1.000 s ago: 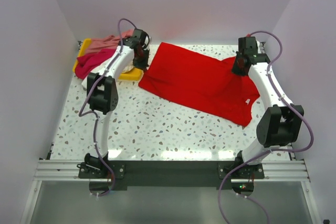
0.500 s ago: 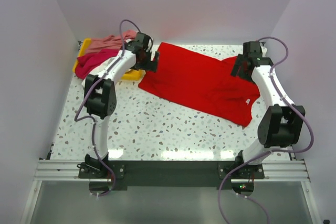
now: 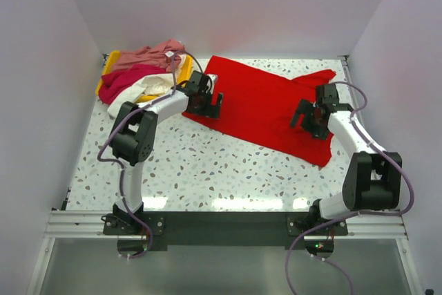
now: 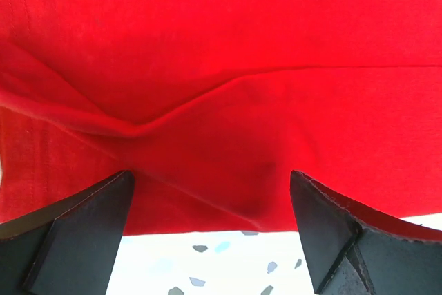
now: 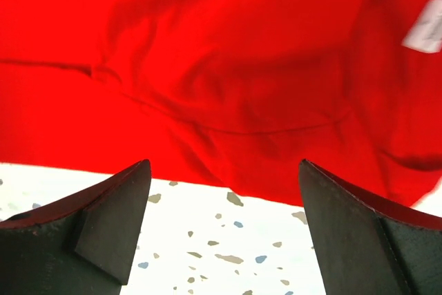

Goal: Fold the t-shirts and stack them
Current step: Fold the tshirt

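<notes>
Garment: red shirt [image 3: 266,112] lies spread and creased, on a slant across the surface [image 3: 207,164].
Left jaws: spread wide, pinching nothing that I can see, over the red shirt's left edge.
Right jaws: spread wide too, empty, over the red shirt's right end.
Pile: pink shirt [image 3: 141,55], crimson shirt [image 3: 124,79] and cream shirt [image 3: 153,86] heaped on the tray [image 3: 110,60], left of the red shirt.

You have the top camera looking down from above and behind the arm bases [image 3: 131,222], taking in the whole speckled table [image 3: 207,170]. Each wrist camera hangs close over the table, looking out between its own fingers [image 4: 76,233]. All three views share the bright red t-shirt [image 3: 255,105] and its edge against the tabletop.
</notes>
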Controlling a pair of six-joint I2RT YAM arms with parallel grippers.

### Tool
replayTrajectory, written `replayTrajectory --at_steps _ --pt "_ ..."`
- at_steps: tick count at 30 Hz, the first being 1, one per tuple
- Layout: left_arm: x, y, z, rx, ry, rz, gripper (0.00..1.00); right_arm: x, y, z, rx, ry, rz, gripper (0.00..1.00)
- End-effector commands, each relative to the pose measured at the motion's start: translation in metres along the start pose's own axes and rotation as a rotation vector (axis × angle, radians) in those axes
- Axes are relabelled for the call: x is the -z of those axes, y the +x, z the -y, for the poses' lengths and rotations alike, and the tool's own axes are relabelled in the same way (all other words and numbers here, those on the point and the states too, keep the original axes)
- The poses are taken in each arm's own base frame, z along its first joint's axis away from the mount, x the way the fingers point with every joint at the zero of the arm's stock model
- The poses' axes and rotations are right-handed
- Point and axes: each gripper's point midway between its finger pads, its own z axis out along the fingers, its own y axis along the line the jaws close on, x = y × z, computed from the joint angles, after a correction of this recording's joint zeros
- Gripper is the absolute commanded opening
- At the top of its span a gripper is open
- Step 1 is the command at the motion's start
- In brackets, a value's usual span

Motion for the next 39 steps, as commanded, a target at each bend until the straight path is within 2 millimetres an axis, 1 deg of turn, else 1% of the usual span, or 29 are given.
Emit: replayTrajectory --at_steps 1,2,5,6,9,10,12,13,15,16,18,19,21,22,23,24,25,26,27,28,29,30,31,32,35,36,37,38,39 --pt "0.006 -0.027 0.008 0.02 0.051 0.122 1.0 -0.011 0.006 -0.03 -0.024 -0.16 -0.034 0.9" --pt "0.002 -0.017 0.006 0.026 0.049 0.104 1.0 -0.018 0.01 -0.031 -0.038 -0.168 -0.056 0.9" --pt "-0.002 -0.003 0.003 0.038 0.045 0.091 1.0 -0.032 0.018 -0.026 -0.055 -0.134 -0.092 0.91" --pt "-0.003 0.001 0.003 0.04 0.046 0.086 1.0 -0.038 0.017 -0.015 -0.087 -0.107 -0.101 0.91" --pt "0.0 0.013 0.0 0.051 0.042 0.087 1.0 -0.046 0.021 -0.006 -0.13 -0.077 -0.127 0.93" --pt "-0.002 0.023 -0.002 0.061 0.036 0.075 1.0 -0.048 0.022 -0.003 -0.14 -0.071 -0.136 0.94" --pt "0.001 0.027 -0.002 0.071 0.039 0.085 1.0 -0.054 0.025 0.008 -0.169 -0.047 -0.161 0.96" --pt "0.001 0.039 -0.004 0.084 0.038 0.067 1.0 -0.056 0.026 0.012 -0.178 -0.038 -0.169 0.97" --pt "0.004 0.045 -0.004 0.09 0.043 0.073 1.0 -0.06 0.029 0.025 -0.2 -0.012 -0.181 0.98" --pt "0.003 0.056 -0.007 0.1 0.034 0.058 1.0 -0.063 0.031 0.03 -0.209 -0.002 -0.194 0.98" --pt "0.006 0.063 -0.009 0.105 0.026 0.059 1.0 -0.066 0.032 0.043 -0.228 0.027 -0.197 0.98" --pt "0.005 0.076 -0.011 0.115 0.02 0.04 1.0 -0.067 0.032 0.048 -0.233 0.038 -0.199 0.98" --pt "0.01 0.082 -0.01 0.123 0.025 0.043 1.0 -0.068 0.028 0.061 -0.232 0.081 -0.187 0.99" --pt "0.011 0.095 -0.01 0.131 0.024 0.028 1.0 -0.066 0.028 0.067 -0.224 0.113 -0.189 0.99" --pt "0.013 0.1 -0.01 0.133 0.025 0.025 1.0 -0.065 0.025 0.073 -0.208 0.138 -0.178 0.99" --pt "0.02 0.099 -0.006 0.134 0.037 0.044 1.0 -0.063 0.018 0.079 -0.197 0.172 -0.157 0.99" --pt "0.021 0.116 -0.007 0.146 0.031 0.017 1.0 -0.061 0.016 0.083 -0.187 0.19 -0.152 0.99" --pt "0.024 0.12 -0.007 0.151 0.032 0.018 1.0 -0.059 0.009 0.085 -0.167 0.203 -0.139 0.99" --pt "0.031 0.116 -0.003 0.152 0.046 0.053 1.0 -0.058 0.006 0.088 -0.156 0.221 -0.134 0.99" --pt "0.033 0.131 -0.004 0.169 0.043 0.033 1.0 -0.055 0.003 0.093 -0.14 0.255 -0.131 0.99" --pt "0.036 0.136 -0.003 0.173 0.047 0.033 1.0 -0.055 -0.003 0.096 -0.117 0.268 -0.125 0.99" --pt "0.042 0.135 0.001 0.173 0.056 0.052 1.0 -0.054 -0.007 0.098 -0.108 0.278 -0.119 0.99" --pt "0.044 0.147 0.0 0.185 0.056 0.036 1.0 -0.054 -0.009 0.099 -0.081 0.286 -0.124 0.99" --pt "0.047 0.151 0.002 0.185 0.06 0.035 1.0 -0.053 -0.015 0.098 -0.071 0.282 -0.114 0.99" --pt "0.058 0.16 0.011 0.186 0.068 0.04 1.0 -0.051 -0.019 0.1 -0.047 0.287 -0.11 0.99" --pt "0.066 0.162 0.017 0.177 0.076 0.046 1.0 -0.046 -0.023 0.098 -0.045 0.284 -0.091 0.99" --pt "0.07 0.16 0.02 0.188 0.079 0.06 1.0 -0.044 -0.026 0.098 -0.045 0.278 -0.077 0.98" --pt "0.081 0.159 0.021 0.19 0.069 0.071 1.0 -0.04 -0.026 0.096 -0.046 0.271 -0.068 0.99" --pt "0.086 0.166 0.023 0.202 0.063 0.055 1.0 -0.032 -0.031 0.093 -0.042 0.257 -0.037 0.99"
